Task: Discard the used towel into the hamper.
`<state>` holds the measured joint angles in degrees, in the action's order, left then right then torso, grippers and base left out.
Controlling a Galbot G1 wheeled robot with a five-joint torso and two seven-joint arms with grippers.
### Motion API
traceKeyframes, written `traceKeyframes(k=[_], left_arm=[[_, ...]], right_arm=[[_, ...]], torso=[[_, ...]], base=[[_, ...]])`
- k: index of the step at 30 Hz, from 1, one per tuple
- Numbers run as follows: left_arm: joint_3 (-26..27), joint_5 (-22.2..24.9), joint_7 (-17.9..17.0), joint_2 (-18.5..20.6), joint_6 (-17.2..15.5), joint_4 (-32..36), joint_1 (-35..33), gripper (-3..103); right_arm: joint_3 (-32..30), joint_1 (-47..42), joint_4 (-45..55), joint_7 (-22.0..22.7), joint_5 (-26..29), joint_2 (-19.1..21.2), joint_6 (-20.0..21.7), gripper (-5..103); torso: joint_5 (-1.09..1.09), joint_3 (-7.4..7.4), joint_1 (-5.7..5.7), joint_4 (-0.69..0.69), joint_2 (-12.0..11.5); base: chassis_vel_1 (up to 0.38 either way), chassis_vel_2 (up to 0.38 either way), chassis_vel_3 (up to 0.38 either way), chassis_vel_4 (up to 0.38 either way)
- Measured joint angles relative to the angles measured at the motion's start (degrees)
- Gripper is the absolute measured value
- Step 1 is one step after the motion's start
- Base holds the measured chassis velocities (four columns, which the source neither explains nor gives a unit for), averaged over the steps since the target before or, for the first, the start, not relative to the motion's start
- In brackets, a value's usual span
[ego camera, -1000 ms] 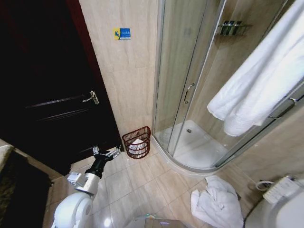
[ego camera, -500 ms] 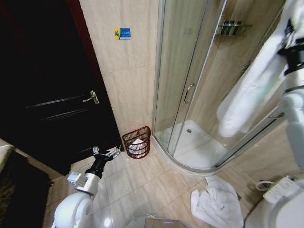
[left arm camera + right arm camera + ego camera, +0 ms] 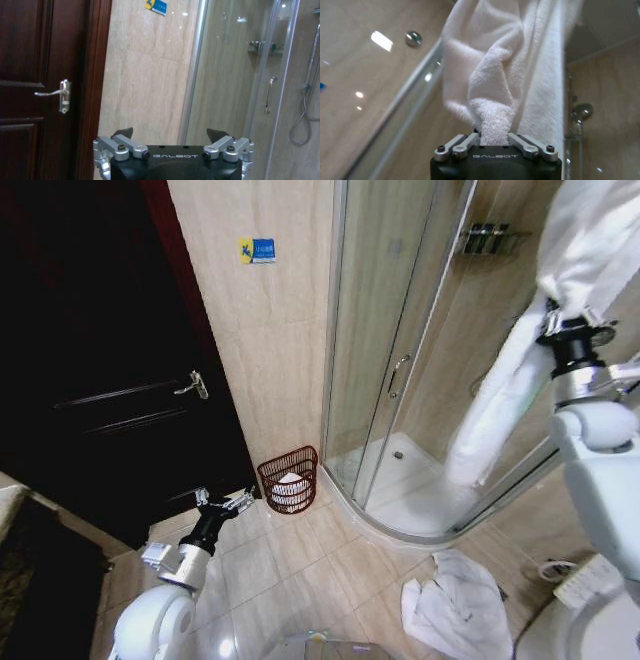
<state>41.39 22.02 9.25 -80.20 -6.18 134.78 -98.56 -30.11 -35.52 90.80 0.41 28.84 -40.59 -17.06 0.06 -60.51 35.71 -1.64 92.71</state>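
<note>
Right pincer grasps the towel high by the shower.
Keep that clamp firm and carry it over the hamper before releasing; left pincer hangs low, released.

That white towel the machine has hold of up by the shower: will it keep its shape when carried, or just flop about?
Probably flop. The towel bunches into soft folds where the right end effector pinches it, and a long tail dangles below, so it would likely sway and drag. Its thick terry looks grippy rather than slippery. The left end effector hangs low near the hamper.
</note>
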Motion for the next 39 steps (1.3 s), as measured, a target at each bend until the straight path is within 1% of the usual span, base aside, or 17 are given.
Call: traceKeyframes(k=[2, 3, 7, 9, 10, 12, 14, 15, 18, 20, 23, 24, 25, 28, 33, 37, 39], left_arm=[[0.0, 0.0, 0.0, 0.0, 0.0, 0.0, 0.0, 99], [0.0, 0.0, 0.0, 0.0, 0.0, 0.0, 0.0, 99], [0.0, 0.0, 0.0, 0.0, 0.0, 0.0, 0.0, 99], [0.0, 0.0, 0.0, 0.0, 0.0, 0.0, 0.0, 99], [0.0, 0.0, 0.0, 0.0, 0.0, 0.0, 0.0, 99], [0.0, 0.0, 0.0, 0.0, 0.0, 0.0, 0.0, 99], [0.0, 0.0, 0.0, 0.0, 0.0, 0.0, 0.0, 99], [0.0, 0.0, 0.0, 0.0, 0.0, 0.0, 0.0, 99], [0.0, 0.0, 0.0, 0.0, 0.0, 0.0, 0.0, 99], [0.0, 0.0, 0.0, 0.0, 0.0, 0.0, 0.0, 99], [0.0, 0.0, 0.0, 0.0, 0.0, 0.0, 0.0, 99], [0.0, 0.0, 0.0, 0.0, 0.0, 0.0, 0.0, 99], [0.0, 0.0, 0.0, 0.0, 0.0, 0.0, 0.0, 99], [0.0, 0.0, 0.0, 0.0, 0.0, 0.0, 0.0, 99], [0.0, 0.0, 0.0, 0.0, 0.0, 0.0, 0.0, 99], [0.0, 0.0, 0.0, 0.0, 0.0, 0.0, 0.0, 99], [0.0, 0.0, 0.0, 0.0, 0.0, 0.0, 0.0, 99]], right_arm=[[-0.8, -1.9, 2.2, -0.5, -1.5, -0.6, -2.0, 12], [-0.8, -1.9, 2.2, -0.5, -1.5, -0.6, -2.0, 12], [-2.0, -5.4, 6.3, -0.6, -4.4, -1.6, -4.2, 12], [-2.9, -8.1, 10.0, -0.4, -6.4, -2.2, -5.7, 12], [-3.4, -9.2, 11.2, -0.2, -6.9, -2.3, -6.0, 12], [-3.9, -10.5, 12.9, 0.2, -7.4, -2.5, -6.3, 12], [-5.0, -13.1, 16.6, 1.2, -8.6, -2.8, -6.4, 12], [-5.0, -13.1, 16.6, 1.2, -8.6, -2.8, -6.4, 12], [-6.2, -16.5, 20.3, 1.6, -9.8, -3.4, -6.6, 12], [-6.2, -17.6, 20.5, 1.5, -10.5, -4.0, -6.9, 12], [-6.2, -20.2, 19.8, 1.2, -12.1, -6.2, -7.9, 12], [-6.2, -21.3, 18.7, 1.1, -13.0, -7.7, -8.5, 12], [-6.2, -21.3, 18.7, 1.1, -13.0, -7.7, -8.5, 12], [-6.1, -23.2, 17.4, 1.1, -14.9, -10.1, -10.1, 12], [-6.3, -23.9, 21.0, 1.9, -15.1, -10.6, -10.1, 12], [-7.8, -24.8, 28.2, 3.2, -14.6, -9.0, -8.4, 12], [-8.3, -25.0, 29.8, 3.6, -14.2, -8.5, -7.8, 12]], torso=[[-0.08, 0.01, 0.00, 0.00, 0.0], [-0.08, 0.01, 0.00, 0.00, 0.0], [-0.06, 0.01, 0.00, 0.00, 0.0], [-0.06, 0.01, 0.00, 0.00, 0.0], [-0.07, 0.02, 0.00, -0.02, 0.0], [-0.08, 0.02, 0.00, 0.00, 0.0], [-0.05, 0.02, -0.01, 0.00, 0.0], [-0.05, 0.02, -0.01, 0.00, 0.0], [-0.10, 0.03, -0.01, 0.00, 0.0], [-0.07, 0.02, -0.02, 0.00, 0.0], [-0.05, 0.02, -0.02, 0.00, 0.0], [-0.04, 0.02, -0.01, 0.00, 0.0], [-0.04, 0.02, -0.01, 0.00, 0.0], [-0.02, 0.01, -0.01, 0.00, 0.0], [-0.08, 0.02, -0.01, 0.00, 0.0], [-0.08, 0.02, -0.01, 0.00, 0.0], [-0.07, 0.02, -0.01, 0.00, 0.0]], base=[[0.000, 0.000, 0.000, 0.000], [0.000, 0.000, 0.000, 0.000], [0.000, 0.000, 0.000, 0.000], [0.000, 0.000, 0.000, 0.000], [0.000, 0.000, 0.000, 0.000], [0.000, 0.000, 0.000, 0.000], [0.000, 0.000, 0.000, 0.000], [0.000, 0.000, 0.000, 0.000], [0.000, 0.000, 0.000, 0.000], [0.000, 0.000, 0.000, 0.000], [0.000, 0.000, 0.000, 0.000], [0.000, 0.000, 0.000, 0.000], [0.000, 0.000, 0.000, 0.000], [0.000, 0.000, 0.000, 0.000], [0.000, 0.000, 0.000, 0.000], [0.000, 0.000, 0.000, 0.000], [0.000, 0.000, 0.000, 0.000]])
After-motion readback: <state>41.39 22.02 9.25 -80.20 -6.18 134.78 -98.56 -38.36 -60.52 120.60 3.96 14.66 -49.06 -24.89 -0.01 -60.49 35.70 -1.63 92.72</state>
